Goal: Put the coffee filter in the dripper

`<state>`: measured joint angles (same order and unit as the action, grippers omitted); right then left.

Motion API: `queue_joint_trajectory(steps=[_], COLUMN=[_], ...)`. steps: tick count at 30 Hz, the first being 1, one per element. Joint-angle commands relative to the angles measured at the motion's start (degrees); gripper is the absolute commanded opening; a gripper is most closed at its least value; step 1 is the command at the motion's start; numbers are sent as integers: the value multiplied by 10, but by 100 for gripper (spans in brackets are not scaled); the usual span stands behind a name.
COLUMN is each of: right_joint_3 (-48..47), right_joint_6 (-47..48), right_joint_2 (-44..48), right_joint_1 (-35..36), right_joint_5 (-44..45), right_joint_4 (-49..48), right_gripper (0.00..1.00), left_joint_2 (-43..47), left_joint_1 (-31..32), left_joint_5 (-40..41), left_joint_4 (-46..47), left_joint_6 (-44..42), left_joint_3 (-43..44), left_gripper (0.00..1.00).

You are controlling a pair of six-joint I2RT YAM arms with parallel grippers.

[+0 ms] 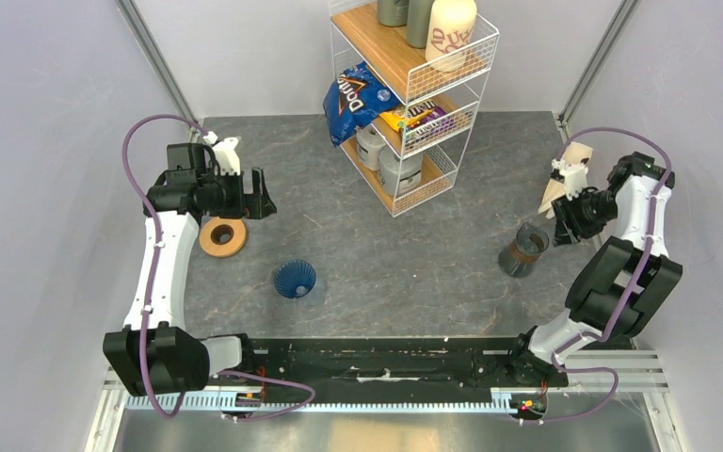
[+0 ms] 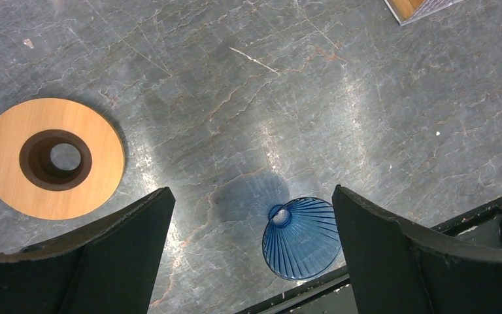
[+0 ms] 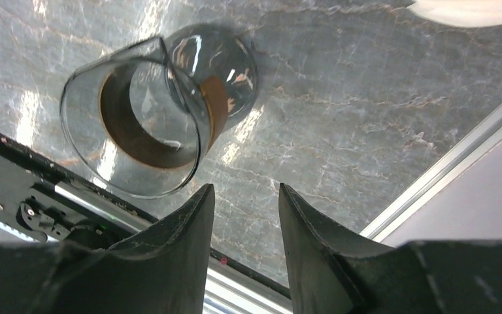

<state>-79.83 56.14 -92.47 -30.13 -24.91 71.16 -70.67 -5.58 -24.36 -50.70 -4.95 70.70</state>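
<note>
The dripper [image 1: 295,279], a small blue ribbed cone, rests on the grey table in front of the left arm. In the left wrist view the dripper [image 2: 304,239] shows low between the fingers, far below them. My left gripper [image 1: 260,195] [image 2: 251,196] hangs wide open and empty above the table. The coffee filter [image 1: 570,169], a pale paper cone, lies by the right wall; only its edge [image 3: 470,10] shows in the right wrist view. My right gripper [image 1: 562,218] [image 3: 245,193] is beside it, partly open, with nothing between its fingers.
A tan wooden ring [image 1: 222,236] [image 2: 52,157] lies under the left gripper. A glass carafe with a brown band [image 1: 525,250] [image 3: 157,111] stands just left of the right gripper. A wire shelf rack [image 1: 414,94] with a chip bag and canisters stands at the back.
</note>
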Motion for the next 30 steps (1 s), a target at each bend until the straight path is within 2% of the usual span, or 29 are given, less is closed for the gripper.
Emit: queue_joint_trajectory(steps=[1,9,16,26,30], right_joint_3=[28,124,123,159,165], right_joint_6=[94,190,206,171,148], right_joint_2=[23,65,60,78,80], right_joint_1=[-5,-4,7,124,162], right_joint_5=[-18,-71,-116,-129,-129], right_joint_4=[45,67,67,20,-15], right_gripper=[49,53,56,56,60], left_joint_2=[15,17,17,42,48], left_joint_1=[2,2,2,3,3], left_joint_5=[-28,-38,-51,-74,-88], left_joint_4=[16,17,17,17,17], left_joint_6=[7,8,0,-24,-22], left_joint_3=[3,1,-8,-31,-42], left_gripper=[100,100,100,100,100])
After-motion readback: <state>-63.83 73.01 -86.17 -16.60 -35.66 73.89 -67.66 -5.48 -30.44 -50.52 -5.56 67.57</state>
